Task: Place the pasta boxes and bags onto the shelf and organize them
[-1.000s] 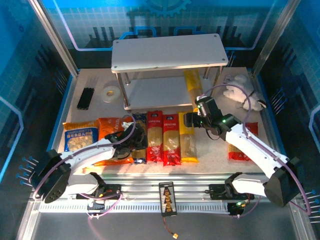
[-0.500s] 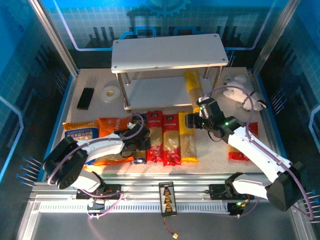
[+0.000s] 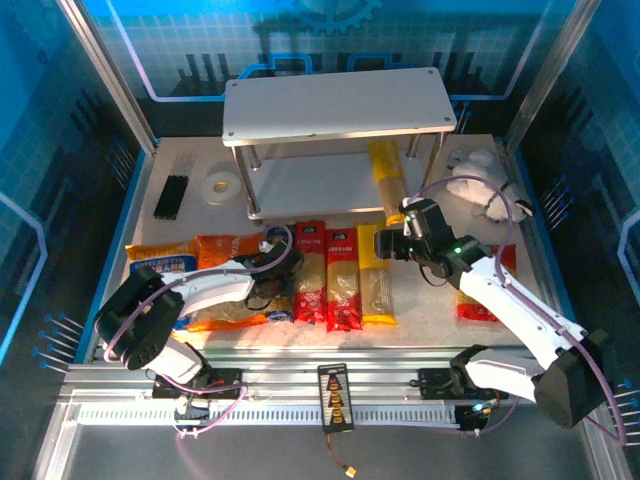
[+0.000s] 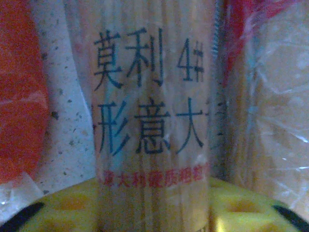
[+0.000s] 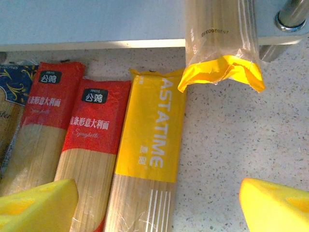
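The shelf [image 3: 340,108] stands at the back, and one yellow spaghetti pack [image 3: 385,172] lies on its lower board [image 5: 96,21], its end overhanging the edge [image 5: 219,67]. On the table in a row lie the blue-and-yellow pack [image 4: 149,121], two red packs [image 3: 309,272] [image 3: 342,278] and a yellow pack [image 5: 149,140]. My left gripper [image 3: 274,266] is low over the blue-and-yellow pack, its yellow fingers [image 4: 63,208] pressed against both sides. My right gripper [image 5: 154,208] hangs open above the yellow pack's right edge. Left of the row lie the blue-orange bag [image 3: 160,265] and the orange bag [image 3: 220,250].
A red bag [image 3: 490,290] lies at the right, partly under my right arm. A white plush toy [image 3: 482,185] sits right of the shelf. A tape roll [image 3: 221,185] and a black strip [image 3: 171,196] lie left of it. A shelf post [image 5: 292,14] stands close ahead.
My left arm has folded in and its gripper has come down onto the blue-and-yellow pack. My right gripper has shifted slightly right.
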`<state>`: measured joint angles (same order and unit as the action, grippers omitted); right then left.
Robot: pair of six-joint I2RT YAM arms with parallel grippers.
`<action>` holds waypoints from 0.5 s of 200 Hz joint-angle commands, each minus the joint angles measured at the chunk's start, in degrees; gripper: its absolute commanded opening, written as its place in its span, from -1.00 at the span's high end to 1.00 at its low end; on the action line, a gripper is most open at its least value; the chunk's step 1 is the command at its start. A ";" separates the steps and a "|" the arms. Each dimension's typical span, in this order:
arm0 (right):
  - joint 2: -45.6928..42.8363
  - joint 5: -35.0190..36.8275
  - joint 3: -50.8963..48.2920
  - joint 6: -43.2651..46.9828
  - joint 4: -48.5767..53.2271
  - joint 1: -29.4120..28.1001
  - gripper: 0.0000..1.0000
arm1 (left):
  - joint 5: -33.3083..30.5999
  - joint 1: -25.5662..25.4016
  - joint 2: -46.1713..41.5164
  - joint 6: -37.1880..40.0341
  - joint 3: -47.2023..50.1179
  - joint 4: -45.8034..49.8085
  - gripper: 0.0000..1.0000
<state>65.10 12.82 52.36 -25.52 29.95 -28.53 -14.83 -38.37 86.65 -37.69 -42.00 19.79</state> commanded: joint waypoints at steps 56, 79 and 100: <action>-3.22 -0.87 -1.12 -0.84 0.02 0.92 -0.75 | 2.62 -0.04 -10.95 1.28 -0.49 6.08 1.00; -3.70 -0.95 -1.21 -0.96 -0.10 0.91 -0.74 | 2.00 -0.04 -15.82 2.22 -2.28 10.24 0.98; -3.50 -1.37 -1.12 -1.11 -0.24 0.92 -0.74 | 1.62 0.00 -19.34 3.65 -4.90 13.10 0.96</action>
<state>62.46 12.71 51.68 -25.71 29.93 -28.36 -11.92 -38.37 72.53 -36.88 -42.13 29.87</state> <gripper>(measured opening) 0.872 0.197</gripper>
